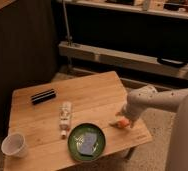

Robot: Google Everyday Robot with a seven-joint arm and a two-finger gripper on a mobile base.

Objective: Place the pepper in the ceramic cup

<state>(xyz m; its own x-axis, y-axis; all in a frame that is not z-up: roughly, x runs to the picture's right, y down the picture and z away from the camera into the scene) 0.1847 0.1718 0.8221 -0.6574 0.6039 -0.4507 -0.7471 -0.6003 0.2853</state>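
Orange-red pepper (120,124) sits under my gripper (124,119) at the counter's (94,92) edge; I cannot tell whether it is gripped. The ceramic cup (14,145) stands well apart.

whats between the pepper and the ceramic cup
In the camera view, the green plate and the end of the white tube lie between pepper and ceramic cup; the gripper is at the pepper.

Gripper (125,119) at pepper (120,123), right of plate (101,135); ceramic cup (14,145) far left.
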